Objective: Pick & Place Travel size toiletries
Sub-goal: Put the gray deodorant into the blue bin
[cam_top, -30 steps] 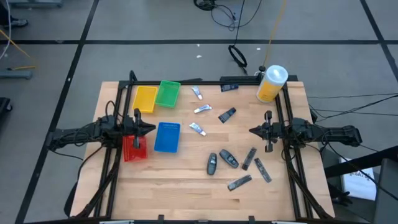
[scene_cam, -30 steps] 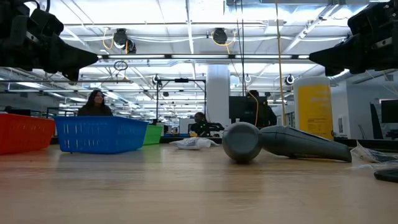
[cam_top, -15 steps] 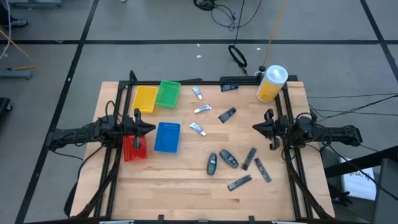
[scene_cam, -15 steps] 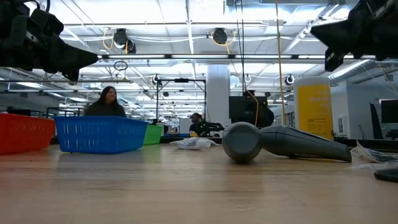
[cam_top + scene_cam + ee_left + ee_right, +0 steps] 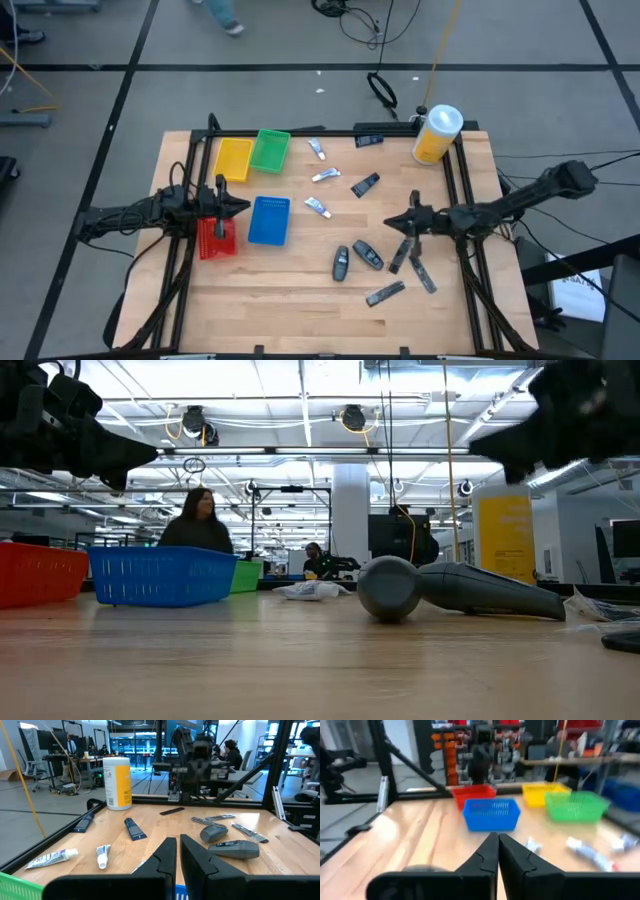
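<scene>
Above the table's right half, the right gripper (image 5: 392, 222) hovers clenched, empty; dark toiletries (image 5: 368, 255) lie at its seven o'clock. At nine o'clock, the left gripper (image 5: 243, 207) waits, clenched.

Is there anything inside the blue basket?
No, in the high view the blue basket shows only its bare blue floor, and the toiletries lie outside on the table.

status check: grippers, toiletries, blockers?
Right gripper shut, empty, above dark toiletries. Left gripper shut, parked by blue tray. No blockers.
</scene>
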